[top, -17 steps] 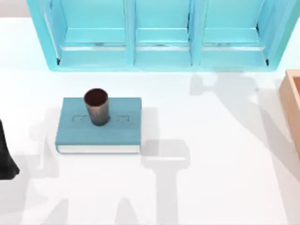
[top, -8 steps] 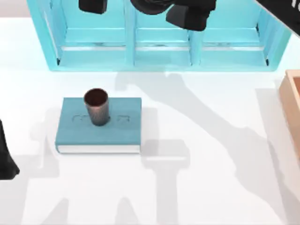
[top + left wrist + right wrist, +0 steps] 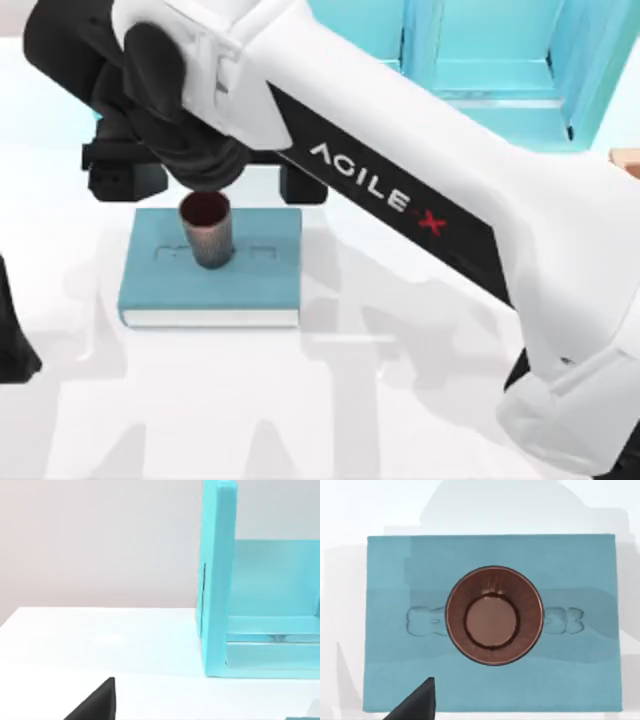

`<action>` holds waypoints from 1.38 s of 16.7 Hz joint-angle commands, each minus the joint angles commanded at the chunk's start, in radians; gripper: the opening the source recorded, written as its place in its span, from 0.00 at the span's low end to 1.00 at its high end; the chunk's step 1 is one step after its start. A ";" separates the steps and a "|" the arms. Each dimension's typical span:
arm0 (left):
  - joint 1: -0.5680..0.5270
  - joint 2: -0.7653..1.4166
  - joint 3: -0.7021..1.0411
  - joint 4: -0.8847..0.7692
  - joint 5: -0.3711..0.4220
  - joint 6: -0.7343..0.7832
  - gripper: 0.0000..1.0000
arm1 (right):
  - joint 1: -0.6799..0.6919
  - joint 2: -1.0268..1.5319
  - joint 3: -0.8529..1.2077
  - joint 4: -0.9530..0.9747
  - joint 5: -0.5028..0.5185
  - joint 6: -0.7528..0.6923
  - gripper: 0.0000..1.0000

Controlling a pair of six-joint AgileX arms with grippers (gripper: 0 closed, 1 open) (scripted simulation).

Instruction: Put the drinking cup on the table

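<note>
Top view: my right arm [image 3: 400,190] reaches across the bench [image 3: 400,400], wrist above the drinking cup [image 3: 206,229], which stands upright on a teal book [image 3: 255,275].
Left wrist view: left arm parked by the shelf cabinet [image 3: 260,605].
Right wrist view: cup directly below, centred for a grasp; whether my jaws are parted I cannot tell.

Open air above drinking cup [image 3: 493,615]

Items counted on the table [image 3: 400,420]: one drinking cup [image 3: 206,230], one teal book [image 3: 250,285], one light-blue shelf cabinet [image 3: 500,60] at 12 o'clock. One wooden box edge [image 3: 625,158] is noted at 3 o'clock. Two arms are counted: right arm [image 3: 400,200], left arm [image 3: 12,345] at 9 o'clock.
</note>
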 joint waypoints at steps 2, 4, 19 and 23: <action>0.000 0.000 0.000 0.000 0.000 0.000 1.00 | 0.007 0.023 0.018 -0.015 0.003 0.007 1.00; 0.000 0.000 0.000 0.000 0.000 0.000 1.00 | 0.007 0.023 0.018 -0.015 0.003 0.007 1.00; 0.000 0.000 0.000 0.000 0.000 0.000 1.00 | -0.061 0.012 -0.331 0.350 -0.017 -0.063 1.00; 0.000 0.000 0.000 0.000 0.000 0.000 1.00 | -0.069 0.011 -0.372 0.394 -0.019 -0.071 1.00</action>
